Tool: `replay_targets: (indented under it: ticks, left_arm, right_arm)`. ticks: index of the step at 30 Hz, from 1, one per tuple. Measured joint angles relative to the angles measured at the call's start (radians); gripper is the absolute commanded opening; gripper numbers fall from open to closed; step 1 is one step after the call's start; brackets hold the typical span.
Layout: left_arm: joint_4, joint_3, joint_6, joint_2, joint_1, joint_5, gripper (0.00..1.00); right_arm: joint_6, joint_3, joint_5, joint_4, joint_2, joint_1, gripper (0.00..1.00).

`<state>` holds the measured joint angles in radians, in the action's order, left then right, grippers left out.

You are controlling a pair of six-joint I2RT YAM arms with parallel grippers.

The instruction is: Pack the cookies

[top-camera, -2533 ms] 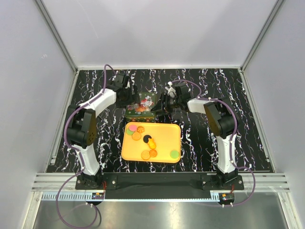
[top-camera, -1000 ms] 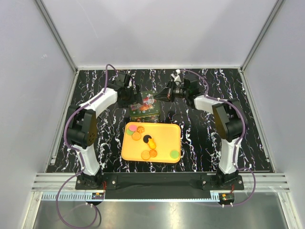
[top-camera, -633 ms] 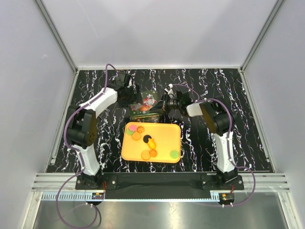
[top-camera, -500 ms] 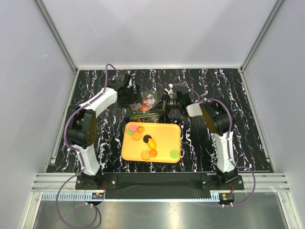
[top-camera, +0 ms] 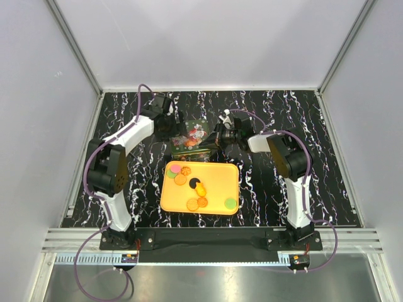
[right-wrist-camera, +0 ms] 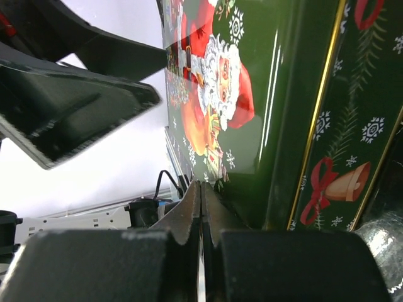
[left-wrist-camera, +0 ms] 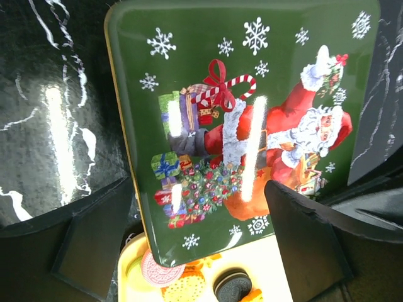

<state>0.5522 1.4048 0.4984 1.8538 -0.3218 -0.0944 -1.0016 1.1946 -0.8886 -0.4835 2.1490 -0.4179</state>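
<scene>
Nearest the arm bases, the orange tray (top-camera: 217, 182) sits on the black marbled counter (top-camera: 283, 113). The cookies (top-camera: 201, 202) are all lying loose on it: orange ones, a pink, a green and a black. None is packed yet.

Just beyond the tray's far edge stands the Christmas tin (top-camera: 187, 146). Its Santa lid (left-wrist-camera: 252, 126) looks tipped rather than flat. The left wrist view shows the lid's near edge hiding part of the tray, with cookies peeking out past it.

So the step in hand, I'd say, is getting the tin open, and no cookie can go in before that.

The left arm reaches forward and bends in from the left. The left hand (left-wrist-camera: 201, 189) is spread wide, one finger by the lid's left edge and the other over its middle, and it grips nothing.

From the right, the right arm stretches low across the counter. The right hand (right-wrist-camera: 201, 189) is clenched tight with nothing between its fingers. Its joined tips press at the tin's rim, right where lid meets wall. I can't tell whether they are actually wedged under the lid.

The next move looks like the left hand closing on the lid. It would then need to lift the lid away and set it clear of the tray.
</scene>
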Motion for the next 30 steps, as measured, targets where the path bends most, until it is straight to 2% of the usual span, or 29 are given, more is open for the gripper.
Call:
replay_targets:
  ticks: [3, 4, 7, 8, 10, 11, 12, 16, 20, 26, 30]
  left_arm:
    - [0.003, 0.000, 0.001, -0.027, 0.021, -0.008, 0.76]
    - [0.004, 0.000, 0.001, -0.043, 0.034, -0.012, 0.64]
    - [-0.007, -0.008, 0.001, -0.095, 0.064, -0.034, 0.47]
    - [-0.033, -0.028, 0.003, -0.122, 0.074, -0.048, 0.37]
    - [-0.093, -0.092, 0.020, -0.180, 0.088, -0.103, 0.26]
    - [-0.133, -0.134, 0.034, -0.206, 0.091, -0.137, 0.18]
    - [-0.178, -0.175, 0.043, -0.227, 0.094, -0.166, 0.14]
    - [-0.417, -0.373, 0.161, -0.245, 0.113, -0.360, 0.09]
    - [-0.575, -0.496, 0.264, -0.169, 0.118, -0.465, 0.08]
    - [-0.743, -0.526, 0.342, -0.105, 0.121, -0.539, 0.07]
    - [-0.791, -0.539, 0.359, -0.097, 0.121, -0.550, 0.07]
  right_arm:
    - [-0.001, 0.000, 0.000, -0.002, 0.001, 0.000, 0.00]
    - [-0.001, 0.000, 0.000, -0.004, 0.002, 0.000, 0.00]
    - [-0.002, 0.000, 0.000, -0.011, 0.008, 0.000, 0.00]
    - [-0.005, 0.000, 0.000, -0.013, 0.011, 0.000, 0.00]
    - [-0.005, 0.000, 0.000, -0.015, 0.011, 0.000, 0.00]
    - [-0.005, 0.000, 0.000, -0.016, 0.011, 0.000, 0.00]
    - [-0.005, 0.000, 0.000, -0.016, 0.011, 0.001, 0.00]
    - [-0.005, 0.002, 0.000, -0.014, 0.011, 0.001, 0.00]
    - [-0.004, 0.002, 0.000, -0.013, 0.012, 0.001, 0.00]
    - [-0.005, 0.003, -0.002, -0.015, 0.016, 0.002, 0.00]
    - [-0.005, 0.006, -0.006, -0.021, 0.020, 0.002, 0.00]
